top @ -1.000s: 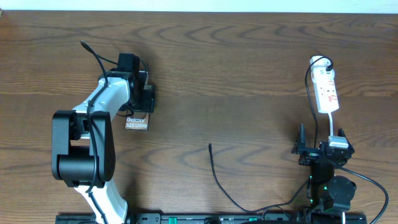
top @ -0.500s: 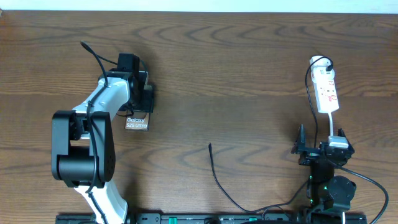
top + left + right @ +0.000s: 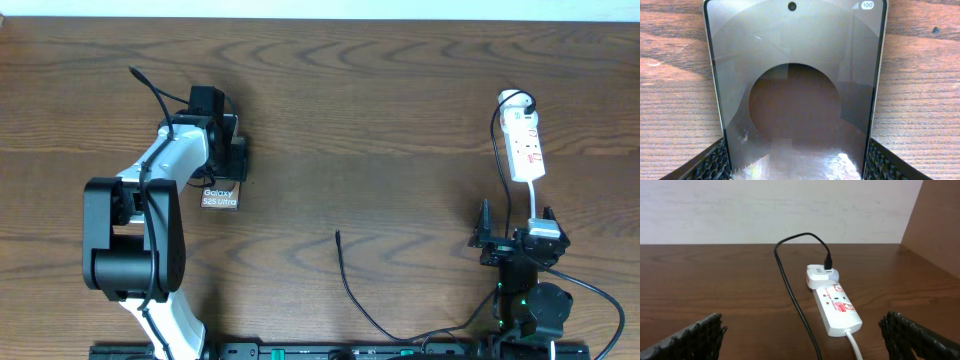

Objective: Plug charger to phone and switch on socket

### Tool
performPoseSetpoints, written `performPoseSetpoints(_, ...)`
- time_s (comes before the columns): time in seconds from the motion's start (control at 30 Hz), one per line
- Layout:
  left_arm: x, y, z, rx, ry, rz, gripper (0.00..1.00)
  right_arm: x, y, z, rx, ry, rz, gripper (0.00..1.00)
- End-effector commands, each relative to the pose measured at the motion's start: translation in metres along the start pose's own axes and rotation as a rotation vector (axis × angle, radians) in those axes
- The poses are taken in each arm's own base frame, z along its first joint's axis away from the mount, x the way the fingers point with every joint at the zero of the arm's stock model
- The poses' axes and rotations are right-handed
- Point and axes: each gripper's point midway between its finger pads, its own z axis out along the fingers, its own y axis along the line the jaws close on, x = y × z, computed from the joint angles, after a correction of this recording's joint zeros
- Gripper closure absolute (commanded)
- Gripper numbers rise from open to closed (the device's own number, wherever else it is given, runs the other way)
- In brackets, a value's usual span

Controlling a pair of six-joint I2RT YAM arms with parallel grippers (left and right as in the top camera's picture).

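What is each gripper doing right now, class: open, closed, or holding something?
Left gripper: closed on the phone, gripping its long edges.
Right gripper: open, holding nothing.

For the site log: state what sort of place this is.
Probably an indoor robot test bench. A bare wood-grain table stands against a plain white wall, with a robot arm at each side and a phone, power strip and charger cable laid out.
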Motion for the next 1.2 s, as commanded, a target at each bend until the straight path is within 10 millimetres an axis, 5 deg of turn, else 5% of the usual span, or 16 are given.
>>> performPoseSetpoints(0.0, 0.045, -0.001, 0.034, 0.012, 0.156, -0.002, 0.92, 0.001, -0.002, 0.0, 0.01, 0.0, 0.01, 0.01)
performPoseSetpoints(0.27, 0.027, -0.001, 0.018, 0.012, 0.092, -0.001, 0.93, 0.0, -0.002, 0.0, 0.01, 0.0, 0.01, 0.01)
performPoseSetpoints(0.93, -0.024, -0.002, -0.1, 0.006, -0.26, 0.005, 0.92, 0.0, -0.002, 0.0, 0.01, 0.0, 0.01, 0.01)
performPoseSetpoints(1.17, -0.023, -0.002, -0.112, 0.006, -0.283, 0.005, 0.93, 0.0, -0.002, 0.0, 0.01, 0.0, 0.01, 0.01)
